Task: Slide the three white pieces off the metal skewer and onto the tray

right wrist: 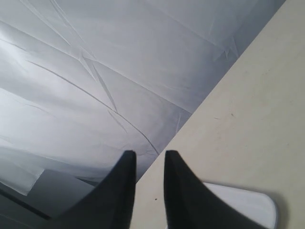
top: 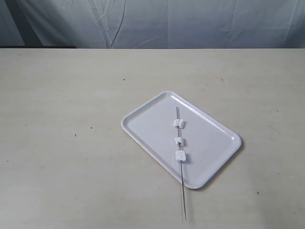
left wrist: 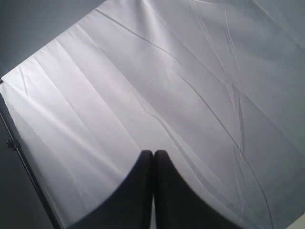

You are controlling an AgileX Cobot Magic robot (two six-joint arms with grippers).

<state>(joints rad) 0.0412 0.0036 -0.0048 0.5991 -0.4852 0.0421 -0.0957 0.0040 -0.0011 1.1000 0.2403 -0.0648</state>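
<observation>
The left claw (left wrist: pixel 153 157) is squeezing shut, the right claw (right wrist: pixel 147 158) slightly open, both empty. The flat white plastic tray (right wrist: pixel 255 202), seemingly near the right claw, is holding the thin silver metal skewer (top: pixel 181 191) with three soft white pieces (top: pixel 179 140); a bump could be rolling it off.

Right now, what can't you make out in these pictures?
Exterior view: neither arm is in frame, so their positions are unknown.
Exterior view: pieces too small to show how the skewer passes through them.
Right wrist view: the frame edge and right gripper leave only one tray corner.
Left wrist view: only cloth behind the left gripper; tray out of frame.
</observation>
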